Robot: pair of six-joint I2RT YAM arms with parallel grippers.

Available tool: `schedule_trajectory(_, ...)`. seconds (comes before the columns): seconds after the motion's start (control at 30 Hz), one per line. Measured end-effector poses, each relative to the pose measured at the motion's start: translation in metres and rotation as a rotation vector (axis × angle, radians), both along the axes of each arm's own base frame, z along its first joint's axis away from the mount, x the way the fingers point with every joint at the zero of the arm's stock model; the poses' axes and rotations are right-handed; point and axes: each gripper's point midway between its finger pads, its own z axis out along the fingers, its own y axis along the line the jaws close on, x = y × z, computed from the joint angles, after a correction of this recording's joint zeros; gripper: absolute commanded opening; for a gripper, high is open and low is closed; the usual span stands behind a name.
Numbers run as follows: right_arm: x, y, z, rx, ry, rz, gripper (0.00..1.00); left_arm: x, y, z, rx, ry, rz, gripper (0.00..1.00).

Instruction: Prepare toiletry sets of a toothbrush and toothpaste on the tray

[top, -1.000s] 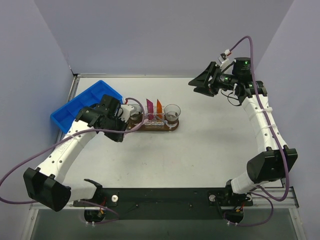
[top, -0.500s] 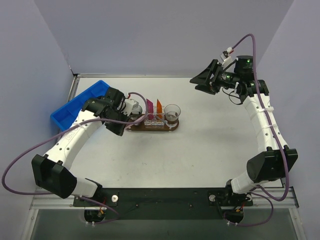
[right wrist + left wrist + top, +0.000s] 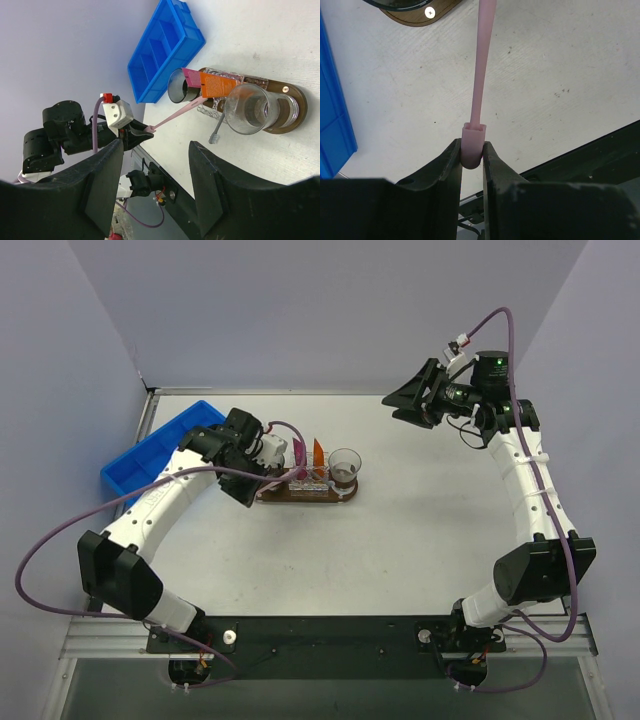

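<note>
White worktop [image 3: 400, 530] carried the tray [image 3: 292, 100], with the toothpaste [image 3: 217, 84] beside its glass cup [image 3: 247, 112]. Left end effector [image 3: 471, 150] clenched only the bristle head of the pink toothbrush [image 3: 480, 75]; such a short hold risked the shaft pivoting and knocking that cup. Right end effector [image 3: 155, 145] hung released, far right.

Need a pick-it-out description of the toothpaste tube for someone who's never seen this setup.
Mid-table, right of the blue bin, lies a dark-brown oval tray. Two flat tubes stand side by side at its middle. The toothpaste is the orange one, nearer the clear cup; its neighbour is magenta.
</note>
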Motion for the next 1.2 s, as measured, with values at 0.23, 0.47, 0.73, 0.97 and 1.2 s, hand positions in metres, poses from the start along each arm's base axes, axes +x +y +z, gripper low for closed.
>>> schedule_trajectory(0.23,0.001,-0.002,0.0,0.0,0.0,-0.006,0.5,0.006,-0.008,-0.003,0.015,0.013,-0.015,0.0)
schedule_trajectory(0.47,0.002,-0.004,-0.002,-0.001,0.002,-0.008,0.5,0.005,-0.011,-0.004,0.065,0.019,-0.031,0.0)
schedule_trajectory(0.73,0.001,-0.006,-0.007,-0.002,0.014,-0.009,0.5,0.011,-0.016,-0.004,0.087,0.024,-0.007,0.0)
schedule_trajectory(0.97,0.002,-0.009,-0.013,-0.009,0.021,-0.012,0.5,0.017,-0.021,-0.007,0.104,0.028,0.01,0.0)
schedule_trajectory(1.2,0.003,-0.012,-0.014,-0.01,0.019,-0.016,0.5,0.019,-0.028,-0.01,0.113,0.038,0.012,0.0)
